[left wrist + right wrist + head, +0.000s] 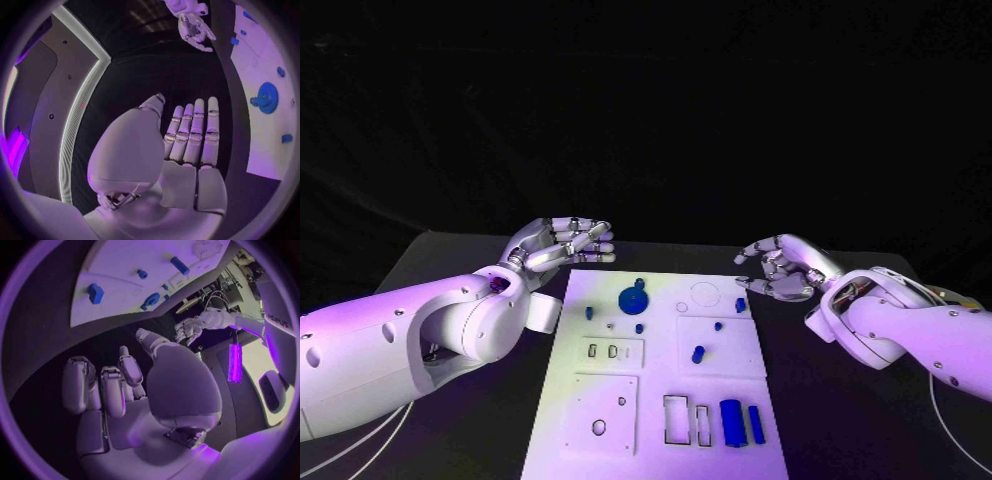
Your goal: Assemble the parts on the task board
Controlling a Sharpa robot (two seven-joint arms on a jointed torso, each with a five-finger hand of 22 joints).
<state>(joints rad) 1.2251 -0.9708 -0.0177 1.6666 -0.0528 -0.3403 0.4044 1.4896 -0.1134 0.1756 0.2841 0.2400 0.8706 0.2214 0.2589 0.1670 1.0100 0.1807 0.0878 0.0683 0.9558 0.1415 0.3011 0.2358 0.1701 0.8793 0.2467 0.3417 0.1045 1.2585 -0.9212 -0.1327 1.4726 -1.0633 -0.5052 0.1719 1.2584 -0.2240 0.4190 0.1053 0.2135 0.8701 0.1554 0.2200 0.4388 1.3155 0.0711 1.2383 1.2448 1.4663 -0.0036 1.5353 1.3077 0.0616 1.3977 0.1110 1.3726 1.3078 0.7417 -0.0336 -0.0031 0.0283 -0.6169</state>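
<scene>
From the head view, the flat white plastic task board [661, 375] lies in the middle of the black desk [459, 260], and the small blue plastic parts are scattered over it. A round blue gear-like disc [633, 299] sits near the far edge, a short blue peg [698, 353] near the middle, and two blue bars [740, 422] lie side by side at the near right corner. Several cut-outs and outlined recesses on the board look unfilled, so I judge the assembly barely begun, with most parts left to seat. The left robot hand [561, 243] hovers off the board's far left corner, fingers nearly straight and holding nothing. The right robot hand [780, 267] hovers beyond the far right corner, fingers bent but apart, also empty.

In the left wrist view, the left robot hand's fingers [195, 131] are stretched out straight and close together over the dark desk, gripping nothing; the board with the blue disc [267, 97] lies beside it.

In the right wrist view, the right robot hand's fingers [103, 387] curl gently with nothing between them, well apart from the board [125, 265] and its blue pieces.
</scene>
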